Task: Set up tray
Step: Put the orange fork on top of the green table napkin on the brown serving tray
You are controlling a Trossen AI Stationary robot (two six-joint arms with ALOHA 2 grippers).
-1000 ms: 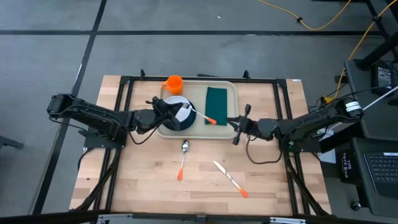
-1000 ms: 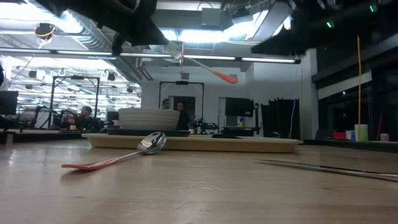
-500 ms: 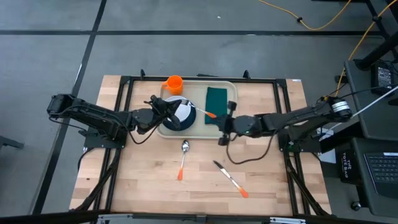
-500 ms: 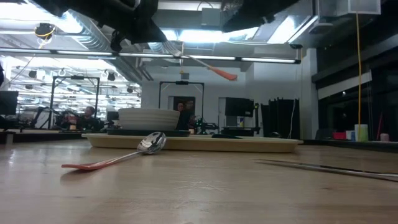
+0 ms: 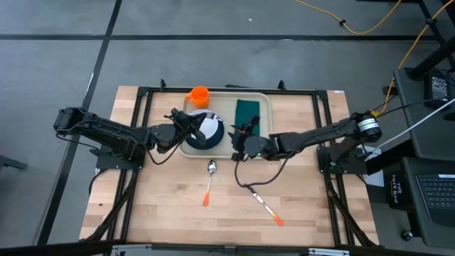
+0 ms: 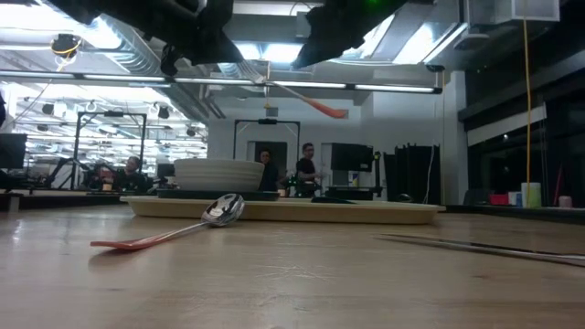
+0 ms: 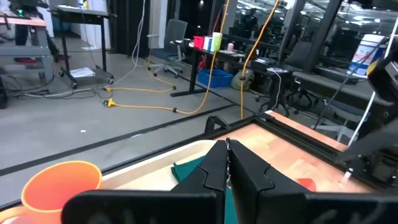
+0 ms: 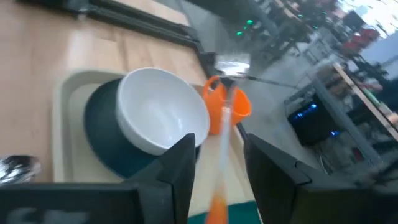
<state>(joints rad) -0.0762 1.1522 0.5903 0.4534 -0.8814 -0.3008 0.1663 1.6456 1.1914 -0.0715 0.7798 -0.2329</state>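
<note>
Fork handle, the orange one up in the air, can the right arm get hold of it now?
Probably yes. The right gripper is open with the orange handle of the fork between its fingers, and nothing blocks it. The left gripper holds the other end.

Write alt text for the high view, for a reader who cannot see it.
Seen from above, the left gripper holds a fork over a white bowl on the beige tray, while the right gripper reaches toward the fork's orange handle. A green napkin lies on the tray; a spoon and knife lie on the table.

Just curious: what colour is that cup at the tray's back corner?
The small plastic cup is bright orange, clearest in the high view.
</note>
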